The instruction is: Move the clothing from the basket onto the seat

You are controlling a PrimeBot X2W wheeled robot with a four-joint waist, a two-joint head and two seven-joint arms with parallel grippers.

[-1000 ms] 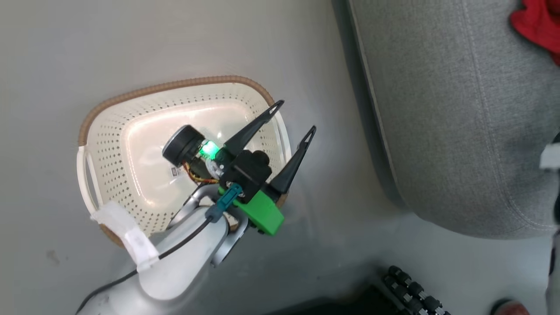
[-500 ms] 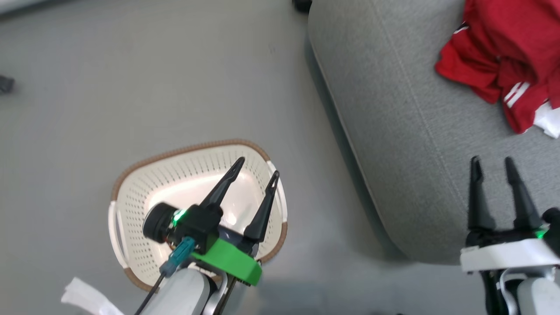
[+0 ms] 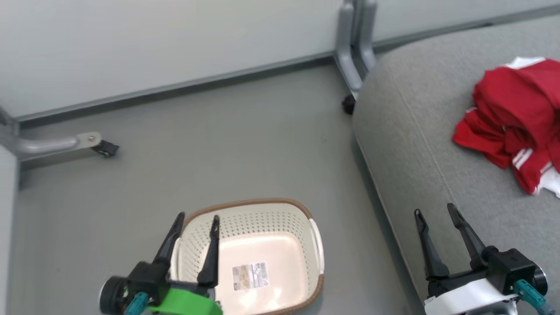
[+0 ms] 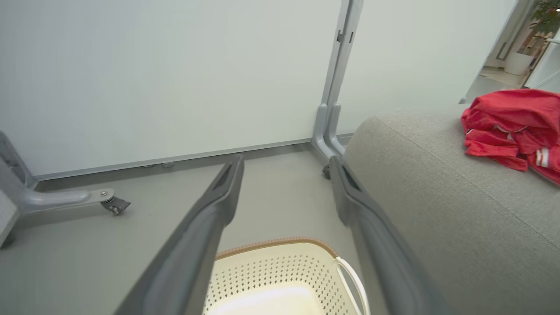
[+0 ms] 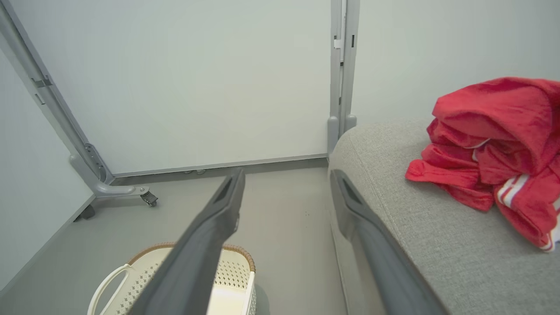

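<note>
- The left hand (image 3: 197, 216) is hovering over the left rim of the basket (image 3: 262, 221), fingers standing apart and gripping nothing.
- The right hand (image 3: 434, 209) is hanging above the edge of the seat (image 3: 415, 144), fingers apart and gripping nothing.
- The clothing (image 3: 512, 109) is lying crumpled on the seat, well apart from both hands.
- The basket is sitting on the floor (image 3: 218, 144) beside the seat, its label sticker (image 3: 250, 275) showing.
</note>
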